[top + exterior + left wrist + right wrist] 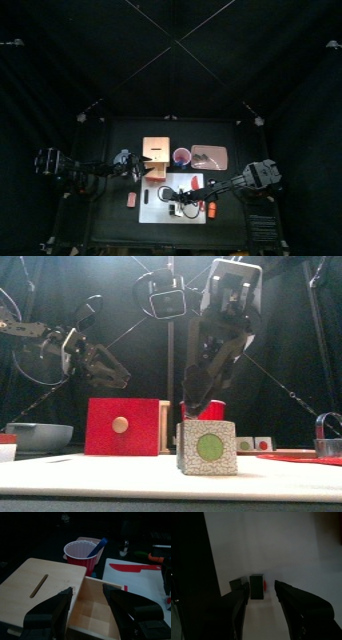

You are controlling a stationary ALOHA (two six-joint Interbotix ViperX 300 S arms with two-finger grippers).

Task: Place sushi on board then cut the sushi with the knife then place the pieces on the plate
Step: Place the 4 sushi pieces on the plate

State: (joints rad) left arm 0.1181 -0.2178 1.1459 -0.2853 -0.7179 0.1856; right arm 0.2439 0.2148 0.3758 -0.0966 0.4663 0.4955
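We logged the sushi block (207, 448) upright on the white board (278, 542), already cut, the right gripper (257, 583) with jaws parted astride it, apparently untouching, and the left gripper (90, 592) likewise unclenched over the wooden box (40, 587), presumably idle.

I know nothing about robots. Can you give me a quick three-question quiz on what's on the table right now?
1. True or false: the blue knife stands in the red cup.
2. The sushi piece stands on: A) the white board; B) a pink tray; C) a bowl.
3. Fill in: the wooden box has its drawer ____.
Key: 1 true; 2 A; 3 open.
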